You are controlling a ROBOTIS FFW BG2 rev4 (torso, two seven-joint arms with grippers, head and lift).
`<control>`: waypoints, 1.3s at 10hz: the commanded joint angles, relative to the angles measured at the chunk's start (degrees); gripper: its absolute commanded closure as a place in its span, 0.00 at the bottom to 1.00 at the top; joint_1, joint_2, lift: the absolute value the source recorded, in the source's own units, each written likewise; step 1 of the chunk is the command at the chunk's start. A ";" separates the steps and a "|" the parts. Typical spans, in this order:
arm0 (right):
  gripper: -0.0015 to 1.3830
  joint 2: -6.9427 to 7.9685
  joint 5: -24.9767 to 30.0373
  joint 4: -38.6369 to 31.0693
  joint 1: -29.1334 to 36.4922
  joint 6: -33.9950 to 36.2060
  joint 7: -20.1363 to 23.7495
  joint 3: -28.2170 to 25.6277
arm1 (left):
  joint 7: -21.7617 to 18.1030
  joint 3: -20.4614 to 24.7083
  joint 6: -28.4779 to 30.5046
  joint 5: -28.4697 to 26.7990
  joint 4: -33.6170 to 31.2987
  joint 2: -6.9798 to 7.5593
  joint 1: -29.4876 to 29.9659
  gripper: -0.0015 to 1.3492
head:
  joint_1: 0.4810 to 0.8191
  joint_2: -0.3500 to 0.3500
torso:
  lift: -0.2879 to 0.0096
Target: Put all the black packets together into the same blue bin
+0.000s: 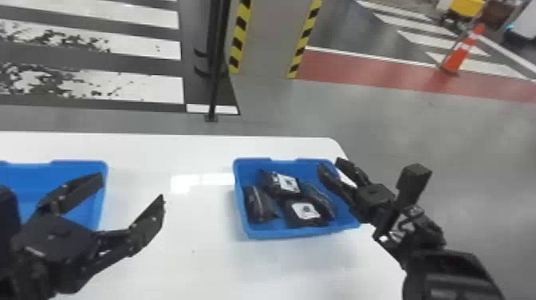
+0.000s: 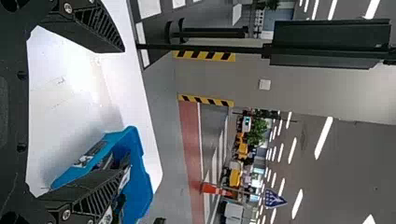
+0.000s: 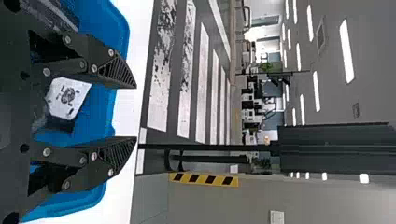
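My left gripper stands open above the table between the two blue bins, its fingers wide apart; the left wrist view has the same gripper. Over the right side of the right blue bin is my right gripper, open with nothing between its fingertips; in the right wrist view this gripper has its fingers apart. Several black packets lie in the right bin, among them one with a white label at the front and one farther back. At the far left is another blue bin, partly behind my left arm.
Both bins rest on a white table with a rounded far right corner. Past its far edge stand a black post and a pillar with yellow and black stripes. An orange cone is on the floor at the back right.
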 commanded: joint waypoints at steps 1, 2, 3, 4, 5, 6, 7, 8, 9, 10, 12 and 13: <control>0.07 2.23 -0.42 -12.55 8.72 -1.53 -1.49 0.08 | 0.52 1.57 -3.82 -0.10 0.01 -0.70 1.46 0.08 | 0.63 0.01 | 0.60; 0.11 4.25 -0.42 -20.15 14.91 -3.08 -3.96 0.08 | 2.19 2.60 -8.60 0.47 0.01 -1.05 3.43 0.08 | 0.63 0.03 | 0.60; 0.12 5.92 -0.53 -24.08 18.71 -5.18 -4.83 -0.04 | 4.73 3.40 -16.20 0.70 0.43 -1.40 5.68 0.08 | 0.63 0.08 | 0.60; 0.12 6.80 -0.76 -27.32 21.94 -6.45 -5.27 -0.04 | 7.55 3.17 -24.49 2.41 3.52 -1.58 7.36 0.08 | 0.63 0.13 | 0.60; 0.12 7.15 -0.87 -27.60 23.35 -7.29 -5.36 0.08 | 9.30 3.51 -30.68 4.70 9.15 -2.19 7.50 0.08 | 0.63 0.15 | 0.60; 0.12 7.51 -0.53 -29.01 24.89 -7.15 -6.33 0.31 | 10.01 5.00 -40.52 4.36 15.34 -3.34 7.65 0.08 | 0.63 0.18 | 0.60; 0.12 7.95 1.07 -33.36 27.99 -5.75 -9.32 0.99 | 13.08 5.57 -45.02 2.99 16.04 -3.95 9.05 0.08 | 0.63 0.21 | 0.60; 0.12 8.12 0.73 -34.35 29.11 -5.75 -11.16 1.68 | 15.02 6.82 -45.87 3.33 16.04 -4.83 10.74 0.08 | 0.63 0.26 | 0.60; 0.12 8.21 1.07 -35.76 29.96 -4.06 -12.13 1.68 | 16.69 6.94 -46.99 2.07 15.90 -5.09 11.72 0.08 | 0.63 0.31 | 0.60; 0.12 8.12 1.64 -37.02 30.80 -2.79 -13.27 2.36 | 17.39 7.39 -46.43 -0.33 14.77 -5.45 12.15 0.08 | 0.63 0.32 | 0.60; 0.12 7.59 1.18 -36.60 30.66 -2.65 -13.27 3.28 | 17.74 7.74 -44.18 -1.93 13.65 -5.62 12.43 0.08 | 0.63 0.35 | 0.60; 0.12 7.59 0.95 -36.46 30.66 -2.65 -13.27 3.39 | 17.74 7.85 -44.18 -2.27 13.65 -5.62 12.43 0.08 | 0.63 0.36 | 0.60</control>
